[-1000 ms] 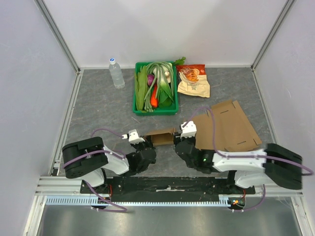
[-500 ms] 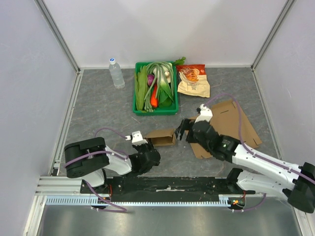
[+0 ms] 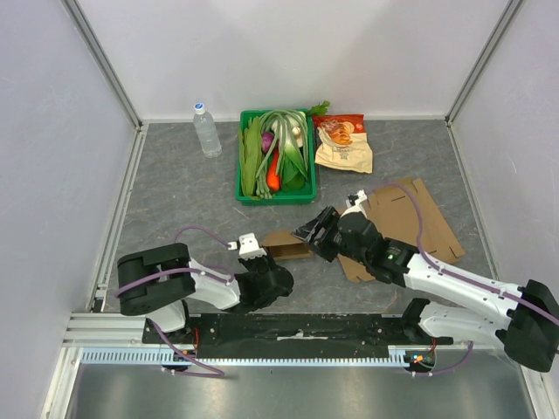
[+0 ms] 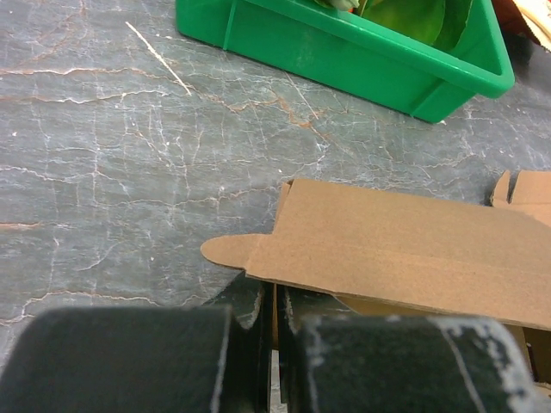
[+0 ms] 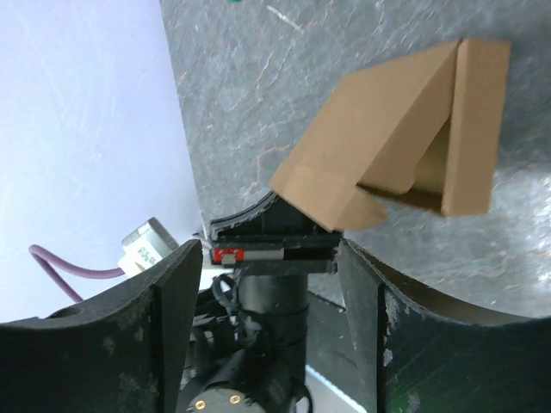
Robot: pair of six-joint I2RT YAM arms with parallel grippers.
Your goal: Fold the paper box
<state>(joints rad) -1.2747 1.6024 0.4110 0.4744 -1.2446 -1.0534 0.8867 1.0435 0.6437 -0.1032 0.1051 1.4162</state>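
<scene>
Clamped together, my left end effector (image 4: 274, 344) pinches a thin cardboard wall at the near-left end of the box (image 4: 405, 249) and holds it down on the counter (image 3: 175, 192). My right end effector (image 3: 316, 231) hangs just beside the box's other end with its fingers apart and nothing between them. From its wrist camera I see the box's open mouth and one loose flap sticking out.

The box sits in front of my bases, between my two arms, partly raised into a sleeve with its top panel and rounded tab lying nearly flat. A flat cardboard sheet (image 3: 410, 223) lies further right, and a green crate (image 3: 276, 199) of vegetables stands behind.

I judge this to be the middle of the folding, with one arm anchoring and the other about to work the end flaps. Next I should bring the right fingers onto that loose flap and press it inward without dragging the box out of my left grip.
</scene>
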